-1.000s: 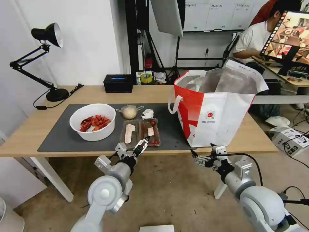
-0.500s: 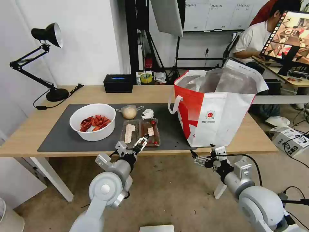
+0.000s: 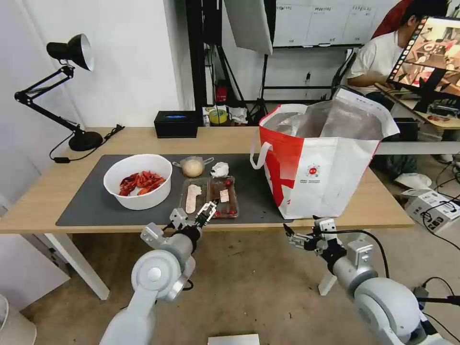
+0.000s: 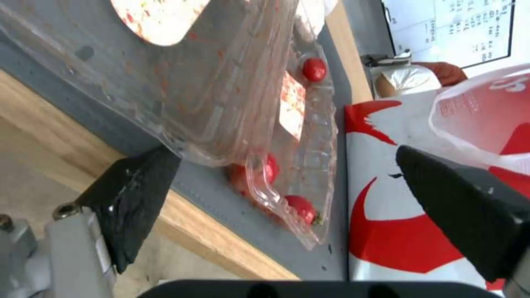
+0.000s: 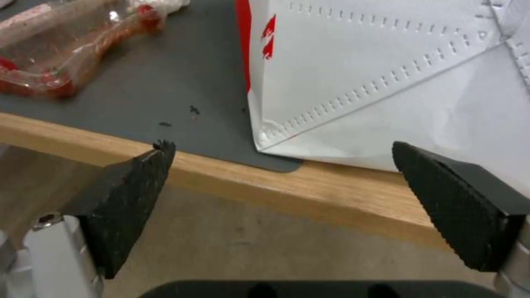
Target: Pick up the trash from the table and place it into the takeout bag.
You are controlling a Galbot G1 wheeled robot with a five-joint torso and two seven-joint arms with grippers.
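Up close, left tool (image 4: 287,194) spread at clear tray's (image 4: 232,82) near corner, cherry tomatoes (image 4: 301,207) inside

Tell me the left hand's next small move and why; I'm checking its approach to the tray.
Probably ease the left hand slightly forward, then close. Its fingers are open at the near edge of the clear hinged tray, whose rim lies between them in the left wrist view but is not yet gripped. The right hand hovers open at the table edge.
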